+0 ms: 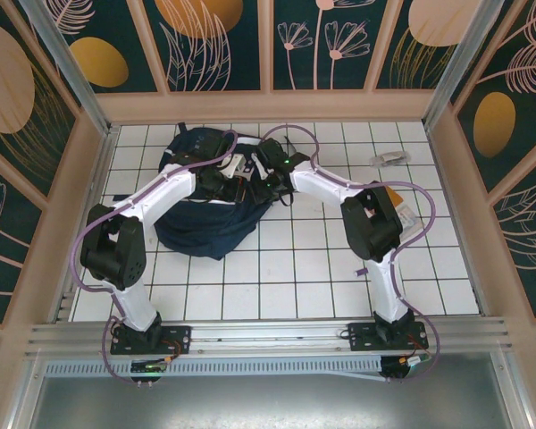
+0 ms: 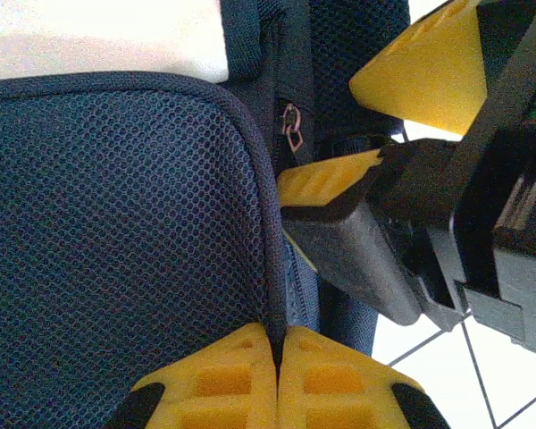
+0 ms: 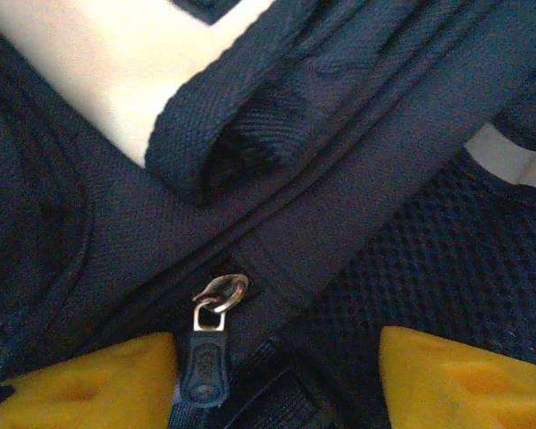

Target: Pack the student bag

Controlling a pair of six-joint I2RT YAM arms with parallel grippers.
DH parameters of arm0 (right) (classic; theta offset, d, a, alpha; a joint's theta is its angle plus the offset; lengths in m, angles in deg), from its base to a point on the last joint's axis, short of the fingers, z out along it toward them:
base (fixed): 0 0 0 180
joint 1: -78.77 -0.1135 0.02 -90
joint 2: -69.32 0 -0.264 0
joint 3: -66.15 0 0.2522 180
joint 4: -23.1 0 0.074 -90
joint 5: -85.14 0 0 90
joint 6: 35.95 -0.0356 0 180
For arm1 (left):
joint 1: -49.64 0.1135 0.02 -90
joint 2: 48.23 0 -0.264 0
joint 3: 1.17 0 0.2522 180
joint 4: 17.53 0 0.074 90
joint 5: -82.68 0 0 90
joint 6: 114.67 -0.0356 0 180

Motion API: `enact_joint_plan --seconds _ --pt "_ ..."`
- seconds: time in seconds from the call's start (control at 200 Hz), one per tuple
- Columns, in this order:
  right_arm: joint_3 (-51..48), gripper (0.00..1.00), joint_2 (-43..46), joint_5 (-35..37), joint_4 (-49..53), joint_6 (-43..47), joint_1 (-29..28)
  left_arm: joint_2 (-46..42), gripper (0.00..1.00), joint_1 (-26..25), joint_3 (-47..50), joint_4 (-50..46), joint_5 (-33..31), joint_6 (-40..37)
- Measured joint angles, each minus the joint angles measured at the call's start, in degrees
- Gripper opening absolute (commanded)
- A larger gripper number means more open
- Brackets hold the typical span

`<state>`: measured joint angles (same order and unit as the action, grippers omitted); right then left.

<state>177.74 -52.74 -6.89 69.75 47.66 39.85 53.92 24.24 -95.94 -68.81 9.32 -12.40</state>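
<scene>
**Student bag pinched at its edge, zip pull framed by the open tool**

The student bag (image 1: pixel 205 223) lies slumped on the white tiled bench (image 1: pixel 295 268), toward the far left of centre, with both arms reaching over its top end.

The left tool (image 2: pixel 277 380) is closed: its yellow fingers meet on the piped edge of the mesh panel (image 2: pixel 116 223) and pinch that rim between them. The right tool (image 3: pixel 277 357) stands open, one finger on each side of the zip pull (image 3: pixel 204 362) and neither touching it. The pull hangs from a small metal ring on the zip line, just below the webbing carry loop (image 3: pixel 232 125).

The bag looks soft and limp. Its fabric sags and folds, so it would give way under a push and not slide as one piece, and a pull on one point would likely just stretch the cloth. The piped seam, the carry loop and the straps are the firmer places to take hold, and the mesh itself looks too loose for that. The zip pull is small, thin and free to swing, so it calls for a centred pinch on its flat tab, with the opposite edge held taut as the left tool is placed to do.

From these close views I cannot tell whether the zip is run shut or partly open.
</scene>
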Motion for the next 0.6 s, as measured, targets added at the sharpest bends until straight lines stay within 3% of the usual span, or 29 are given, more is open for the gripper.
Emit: enact_joint_plan --seconds 0.16,0.335,0.5,0.601 --pt "-0.1 0.23 0.0 2.2 -0.5 -0.6 -0.1 0.0 0.0 0.0 0.0 0.2 0.2 0.0" --pt "-0.9 0.17 0.1 2.0 -2.4 -0.5 -0.2 0.0 0.0 0.0 0.0 0.9 0.7 0.0" --pt "-1.1 0.0 0.1 0.4 -2.9 2.5 -0.2 0.0 0.0 0.0 0.1 1.1 0.7 0.0" --pt "-1.2 0.0 0.1 -1.6 -3.0 4.3 0.1 0.0 0.0 0.0 0.1 1.0 0.7 0.0"
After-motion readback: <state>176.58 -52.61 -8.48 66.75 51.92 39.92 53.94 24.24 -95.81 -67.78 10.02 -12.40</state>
